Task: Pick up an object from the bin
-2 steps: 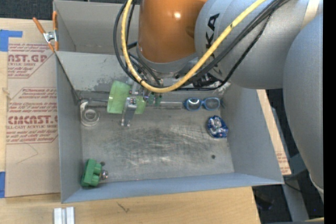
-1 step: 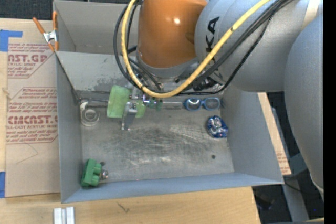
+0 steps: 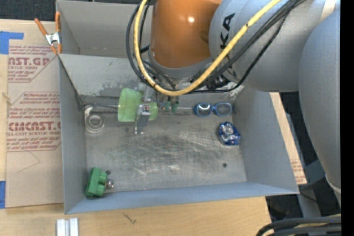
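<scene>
My gripper [image 3: 140, 124] hangs below the orange cover, near the back wall of the bin and left of its middle. A pale green, translucent block [image 3: 128, 105] lies right against the gripper's left side; whether it is gripped I cannot tell. Just right of the gripper lies a pair of scissors with blue handles [image 3: 213, 109], its blades partly hidden under the arm. A clear round cap [image 3: 94, 121] rests on the floor left of the green block.
A small crumpled blue and white thing [image 3: 228, 133] lies at the right, in front of the scissors. A bright green clip-like piece [image 3: 97, 182] sits in the front left corner. The arm covers the bin's back right part.
</scene>
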### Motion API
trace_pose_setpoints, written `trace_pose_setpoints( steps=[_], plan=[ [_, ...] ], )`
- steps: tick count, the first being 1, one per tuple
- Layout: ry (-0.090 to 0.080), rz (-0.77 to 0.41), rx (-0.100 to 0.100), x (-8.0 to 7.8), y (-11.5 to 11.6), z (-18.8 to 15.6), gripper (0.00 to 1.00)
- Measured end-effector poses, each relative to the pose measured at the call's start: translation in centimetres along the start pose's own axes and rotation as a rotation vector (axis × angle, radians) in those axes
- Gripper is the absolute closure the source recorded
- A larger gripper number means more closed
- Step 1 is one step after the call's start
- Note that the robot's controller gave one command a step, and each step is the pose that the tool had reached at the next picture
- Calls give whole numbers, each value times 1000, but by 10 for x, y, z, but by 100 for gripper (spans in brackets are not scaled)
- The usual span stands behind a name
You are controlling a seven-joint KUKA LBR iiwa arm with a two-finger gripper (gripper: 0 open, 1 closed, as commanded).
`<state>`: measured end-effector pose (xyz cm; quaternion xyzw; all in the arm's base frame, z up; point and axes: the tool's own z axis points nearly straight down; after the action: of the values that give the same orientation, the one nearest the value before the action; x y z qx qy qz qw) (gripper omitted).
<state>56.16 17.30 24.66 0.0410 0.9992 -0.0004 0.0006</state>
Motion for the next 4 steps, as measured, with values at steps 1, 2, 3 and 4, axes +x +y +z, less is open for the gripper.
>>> trace_pose_setpoints(
  steps=[1,2,3,4],
  plan=[
    [0,-1,-1,0,1,0,100],
    [0,-1,-1,0,1,0,100],
    [0,-1,0,0,1,0,100],
    [0,-1,0,0,1,0,100]
  ],
)
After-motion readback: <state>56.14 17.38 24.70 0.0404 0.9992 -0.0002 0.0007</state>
